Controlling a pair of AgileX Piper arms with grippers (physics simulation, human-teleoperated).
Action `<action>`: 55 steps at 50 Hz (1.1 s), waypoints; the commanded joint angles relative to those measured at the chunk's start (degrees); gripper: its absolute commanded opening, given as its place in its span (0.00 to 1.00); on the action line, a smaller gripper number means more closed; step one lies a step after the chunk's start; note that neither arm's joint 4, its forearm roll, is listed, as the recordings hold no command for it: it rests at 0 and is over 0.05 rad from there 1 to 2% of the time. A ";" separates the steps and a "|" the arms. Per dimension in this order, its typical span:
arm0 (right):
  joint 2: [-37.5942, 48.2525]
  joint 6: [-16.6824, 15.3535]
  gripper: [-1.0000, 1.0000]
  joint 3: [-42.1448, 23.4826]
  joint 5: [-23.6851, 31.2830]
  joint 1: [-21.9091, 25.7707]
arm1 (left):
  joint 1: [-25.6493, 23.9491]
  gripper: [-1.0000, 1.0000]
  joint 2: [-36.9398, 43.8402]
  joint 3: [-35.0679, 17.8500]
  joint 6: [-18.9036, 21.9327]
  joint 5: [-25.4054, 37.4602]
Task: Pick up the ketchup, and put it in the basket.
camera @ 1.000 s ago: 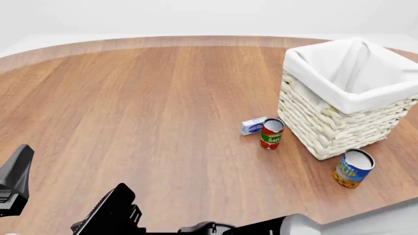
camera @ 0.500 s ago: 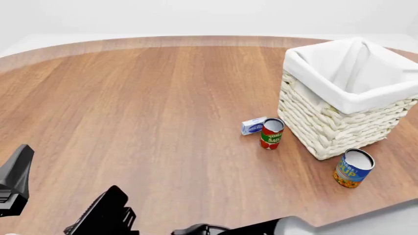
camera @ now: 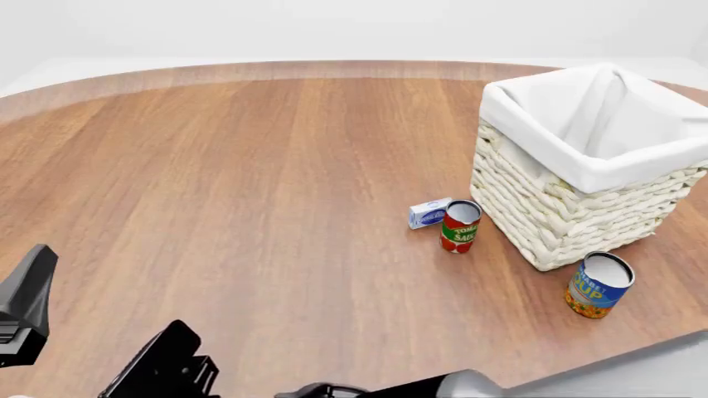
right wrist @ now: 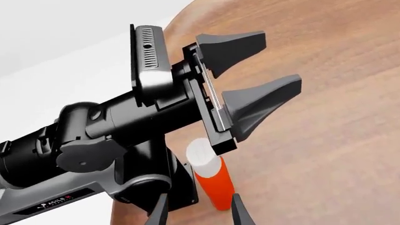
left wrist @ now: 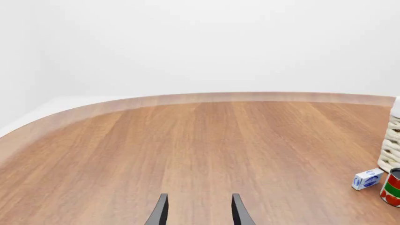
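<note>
The ketchup (right wrist: 212,180), a red bottle with a white cap, shows only in the right wrist view. It stands on the table beside the base of the left arm, just beyond my right gripper's open fingertips. My right gripper (right wrist: 198,208) is open and empty; its dark wrist (camera: 155,365) sits at the front view's bottom edge. My left gripper (right wrist: 278,58) is open and empty above the ketchup, and it also shows in the left wrist view (left wrist: 198,211). The basket (camera: 553,215) stands at the far right. The ketchup is out of the front view.
A red-and-green tomato can (camera: 460,225) and a small blue-and-white box (camera: 429,213) stand just left of the basket. A blue-and-orange can (camera: 598,285) stands in front of it. One left finger (camera: 31,286) shows at the front view's left edge.
The right arm's wrist has moved down and to the left, toward the bottom edge of the front view. The cans, box and basket have not moved.
</note>
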 commanded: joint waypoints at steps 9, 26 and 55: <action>4.34 0.05 1.00 -2.46 0.13 -1.17 | 0.00 1.00 0.00 0.00 0.00 0.00; 5.66 0.06 1.00 -4.45 1.31 -0.86 | 0.00 1.00 0.00 0.00 0.00 0.00; 7.70 -1.14 1.00 -7.86 2.81 -1.04 | 0.00 1.00 0.00 0.00 0.00 0.00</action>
